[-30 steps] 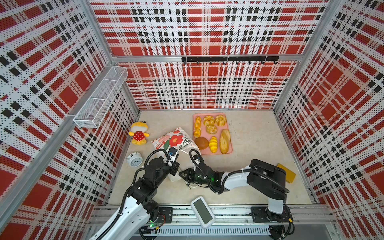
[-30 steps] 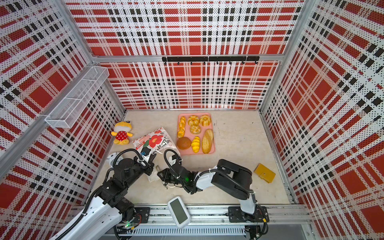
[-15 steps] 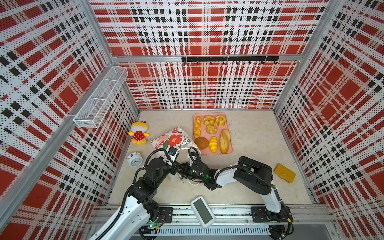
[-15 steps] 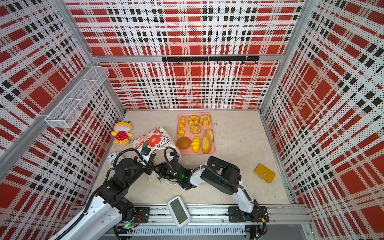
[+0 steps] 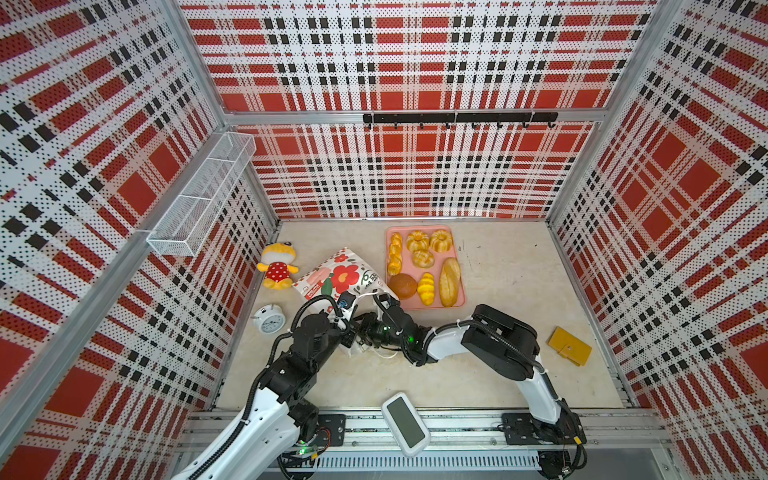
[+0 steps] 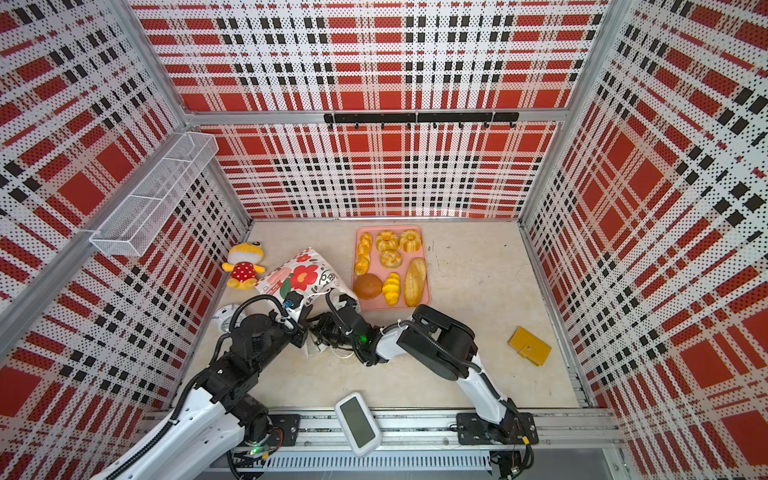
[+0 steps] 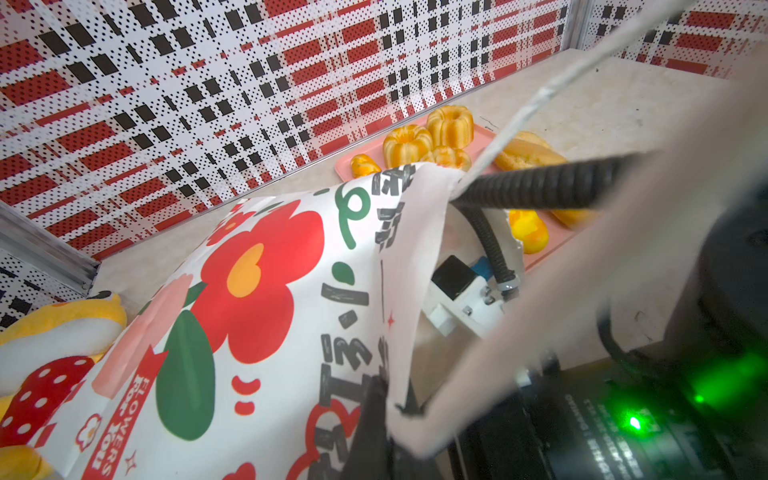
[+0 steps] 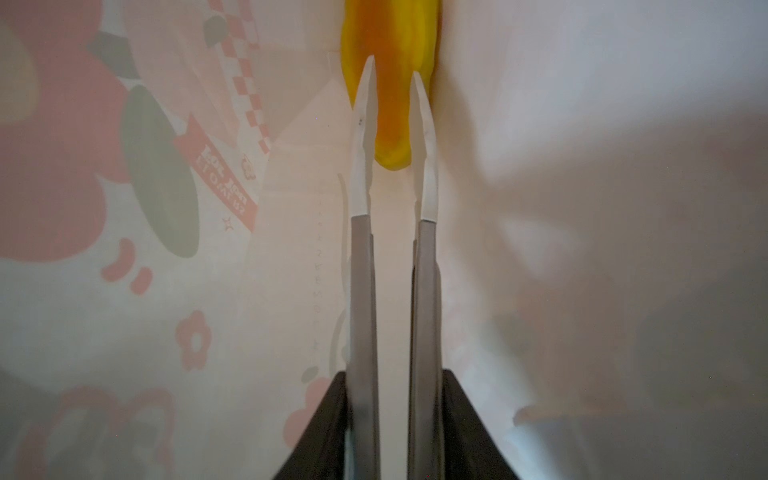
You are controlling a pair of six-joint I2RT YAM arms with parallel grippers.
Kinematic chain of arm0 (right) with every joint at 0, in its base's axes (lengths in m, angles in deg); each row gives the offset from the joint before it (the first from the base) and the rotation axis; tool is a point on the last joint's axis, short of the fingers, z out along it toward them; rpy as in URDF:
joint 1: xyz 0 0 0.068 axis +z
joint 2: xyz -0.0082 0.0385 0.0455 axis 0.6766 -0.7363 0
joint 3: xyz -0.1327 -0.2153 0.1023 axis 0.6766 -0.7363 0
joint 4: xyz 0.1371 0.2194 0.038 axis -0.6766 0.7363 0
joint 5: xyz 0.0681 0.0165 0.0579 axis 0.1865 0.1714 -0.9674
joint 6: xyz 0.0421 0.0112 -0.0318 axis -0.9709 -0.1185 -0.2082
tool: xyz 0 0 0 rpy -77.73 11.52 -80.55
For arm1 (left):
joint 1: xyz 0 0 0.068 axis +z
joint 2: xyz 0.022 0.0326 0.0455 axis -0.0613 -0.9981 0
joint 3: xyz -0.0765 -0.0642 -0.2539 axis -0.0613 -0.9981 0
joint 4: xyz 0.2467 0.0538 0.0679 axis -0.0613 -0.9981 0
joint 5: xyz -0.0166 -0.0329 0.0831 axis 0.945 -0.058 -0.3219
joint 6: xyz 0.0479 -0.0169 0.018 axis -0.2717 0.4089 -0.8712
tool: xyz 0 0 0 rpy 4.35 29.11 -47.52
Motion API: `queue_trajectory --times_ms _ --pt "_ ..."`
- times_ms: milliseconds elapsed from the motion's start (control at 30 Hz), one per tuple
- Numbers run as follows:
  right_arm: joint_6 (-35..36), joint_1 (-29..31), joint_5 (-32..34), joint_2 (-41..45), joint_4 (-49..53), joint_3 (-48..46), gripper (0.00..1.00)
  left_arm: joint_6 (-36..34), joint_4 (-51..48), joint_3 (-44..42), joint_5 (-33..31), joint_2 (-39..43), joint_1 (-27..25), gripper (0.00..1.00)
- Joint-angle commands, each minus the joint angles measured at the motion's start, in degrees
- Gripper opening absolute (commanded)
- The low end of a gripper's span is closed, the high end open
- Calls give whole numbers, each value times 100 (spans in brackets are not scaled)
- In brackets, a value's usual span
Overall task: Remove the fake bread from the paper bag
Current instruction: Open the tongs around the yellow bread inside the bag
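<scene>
beside the paper bag (image 5: 345, 274), counts seven pieces (image 5: 450, 282) out on the pink tray (image 5: 405, 304); leaves one yellow fake bread (image 8: 390, 124) inside the bag, at its closed end. reaches there with the right gripper (image 8: 392, 83), prongs slightly spread, tips flanking the bread's near end, no pinch yet. pins the bag's rim with the left gripper (image 7: 384, 399), pressed together.

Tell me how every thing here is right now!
paper bag, lying on its side, mouth held open.
left tool, shut on the paper bag's rim.
right tool, inside the bag, fingers open.
yellow bread, in the bag at the right tool's tips, not gripped.
pink tray, holding seven breads.
plush toy, lying face up.
</scene>
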Motion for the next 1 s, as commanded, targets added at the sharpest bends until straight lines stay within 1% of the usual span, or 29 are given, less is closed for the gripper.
queue_trajectory --times_ms 0,367,400,467,500,733,967 --pt "46 -57 16 88 -327 130 36 5 115 -57 169 3 -88 0" --pt "70 -65 74 409 -427 -547 39 20 110 -66 110 15 -97 0" --pt "104 -73 51 415 -440 -542 40 20 108 -66 112 10 -106 0" --pt "149 -99 17 437 -411 -538 46 40 113 -75 115 15 -113 0" --pt "178 -111 10 449 -411 -535 46 41 116 -75 112 17 -117 0" --pt "268 -235 -56 511 -359 -508 47 31 99 -84 70 27 -153 0" --pt "226 -417 -300 221 -274 -146 48 -3 98 -84 71 -18 -186 0"
